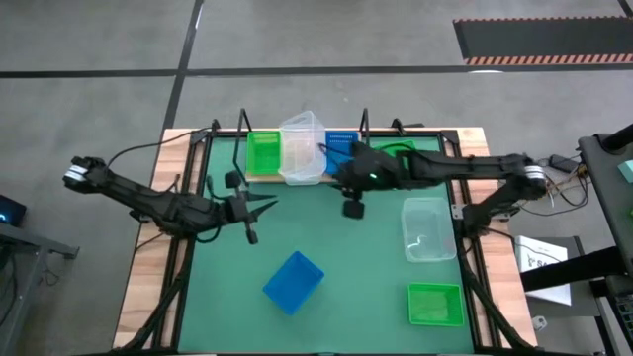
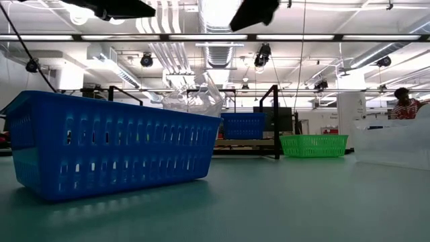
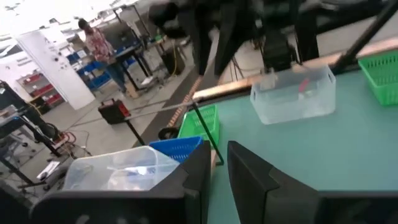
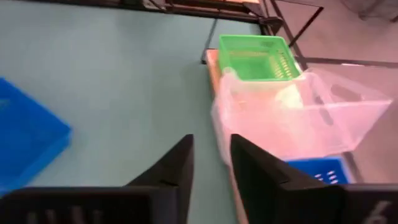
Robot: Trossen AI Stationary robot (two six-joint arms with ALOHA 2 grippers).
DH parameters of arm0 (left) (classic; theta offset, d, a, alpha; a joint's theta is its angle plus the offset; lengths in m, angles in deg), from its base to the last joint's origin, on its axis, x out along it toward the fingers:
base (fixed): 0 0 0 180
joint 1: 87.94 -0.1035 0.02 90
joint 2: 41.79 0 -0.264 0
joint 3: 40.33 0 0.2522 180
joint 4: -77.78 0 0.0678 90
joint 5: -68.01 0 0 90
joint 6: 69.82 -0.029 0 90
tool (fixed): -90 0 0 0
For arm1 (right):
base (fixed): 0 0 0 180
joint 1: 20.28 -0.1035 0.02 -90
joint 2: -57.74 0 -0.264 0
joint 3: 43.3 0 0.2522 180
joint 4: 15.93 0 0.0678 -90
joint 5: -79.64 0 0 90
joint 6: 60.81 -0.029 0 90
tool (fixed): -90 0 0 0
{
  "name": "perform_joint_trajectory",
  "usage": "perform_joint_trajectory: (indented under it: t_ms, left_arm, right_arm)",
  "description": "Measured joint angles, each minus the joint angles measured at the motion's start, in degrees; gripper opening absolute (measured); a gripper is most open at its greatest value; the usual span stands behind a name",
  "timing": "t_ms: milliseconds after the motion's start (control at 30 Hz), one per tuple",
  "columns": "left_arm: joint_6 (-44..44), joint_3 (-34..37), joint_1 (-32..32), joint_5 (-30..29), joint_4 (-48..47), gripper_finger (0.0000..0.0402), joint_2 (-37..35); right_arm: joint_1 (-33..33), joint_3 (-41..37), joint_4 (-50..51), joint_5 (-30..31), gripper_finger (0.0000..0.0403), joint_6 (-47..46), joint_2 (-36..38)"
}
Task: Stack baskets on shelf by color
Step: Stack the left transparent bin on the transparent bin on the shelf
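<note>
The shelf stands at the table's far middle. On it are a green basket at the left, a clear basket that sits tilted in the middle, and a blue basket at the right. My right gripper hovers open just in front of the blue basket, with nothing between its fingers. My left gripper is over the mat, left of centre. It points toward the table's right edge, and its fingers stand a narrow gap apart around nothing.
Loose on the green mat are a blue basket near the front middle, a clear basket at the right and a green basket at the front right. Another green basket sits past the shelf's right end, partly under my right arm.
</note>
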Motion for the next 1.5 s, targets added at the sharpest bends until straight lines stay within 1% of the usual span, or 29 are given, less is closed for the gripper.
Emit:
perform_joint_trajectory:
  t_ms: [133,233,333,467,667,833,1033,1167,1333,1500]
  left_arm:
    - [-0.1,2.5,0.0,0.0,-0.1,0.0038,-4.4]
    - [-1.0,3.8,0.0,0.0,0.0,0.0038,-7.2]
    - [-2.0,5.0,0.0,0.0,0.1,0.0038,-9.4]
    - [-3.0,6.0,0.0,0.0,0.3,0.0038,-11.5]
    - [-3.0,6.1,0.0,0.1,0.1,0.0038,-11.5]
    - [-3.1,6.1,0.0,0.2,-0.1,0.0038,-10.0]
    - [-3.3,6.1,0.0,0.2,0.0,0.0038,-9.1]
    - [-3.3,6.1,0.0,0.2,0.0,0.0038,-9.1]
    - [-3.3,6.1,0.0,0.2,0.2,0.0038,-9.2]
    - [-3.7,6.1,0.0,0.2,0.2,0.0038,-9.2]
  right_arm:
    - [1.6,7.3,1.7,-0.3,0.0148,5.8,-7.0]
    - [2.3,12.4,1.8,-0.3,0.0176,9.7,-11.9]
    - [2.8,17.7,2.2,-0.2,0.0193,12.0,-16.3]
    - [3.7,23.8,2.7,-0.1,0.02,14.8,-21.6]
    - [5.9,33.2,7.4,-0.1,0.0201,17.1,-29.3]
    - [7.8,40.5,16.0,-0.2,0.0201,16.6,-35.1]
    - [9.1,47.0,25.9,-0.3,0.0201,16.5,-41.2]
    - [9.3,50.0,28.5,-0.3,0.0197,17.5,-43.2]
    - [9.6,50.1,28.4,-0.3,0.0166,19.4,-43.5]
    - [10.0,50.1,28.1,-0.3,0.011,19.4,-43.5]
